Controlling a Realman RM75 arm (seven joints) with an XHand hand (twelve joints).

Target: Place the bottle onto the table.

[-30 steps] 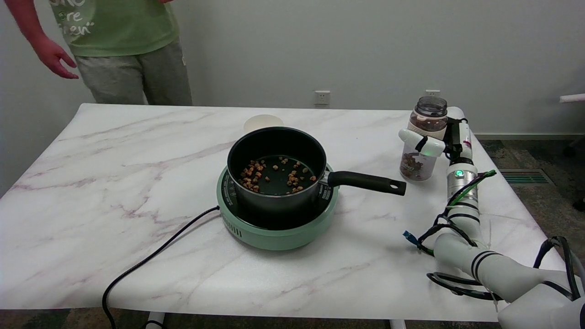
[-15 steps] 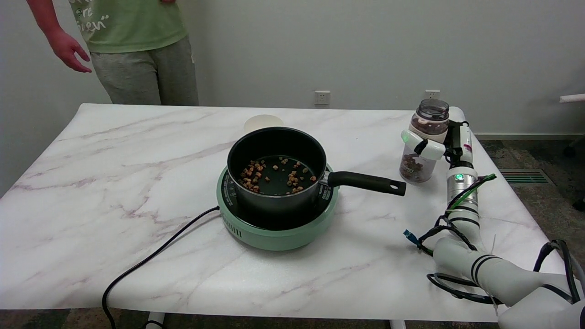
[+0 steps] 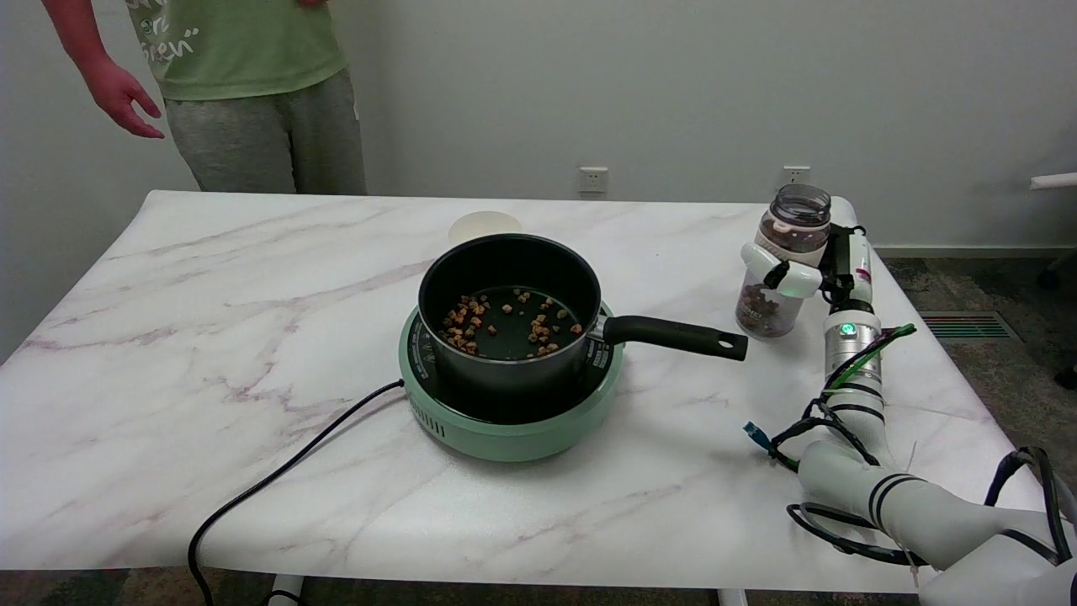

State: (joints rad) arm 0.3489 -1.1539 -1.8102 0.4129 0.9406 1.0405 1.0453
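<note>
We find the right hand wrapped around the middle of the bottle, letting it go at the far right of the table. The bottle stands upright, open at the top, with brown pieces inside; its base appears at or just above the marble, and we cannot tell whether it bears weight yet. It sits just beyond the tip of the pan's handle, apart from it.

Our judgement: the step in hand is the release. We recommend letting go gently and keeping the bottle vertical, since an open mouth will spill on any tilt. The fingers should part fully, then draw back to the right, away from the handle. The table's right edge is near; we advise against any outward drift on withdrawal.
</note>
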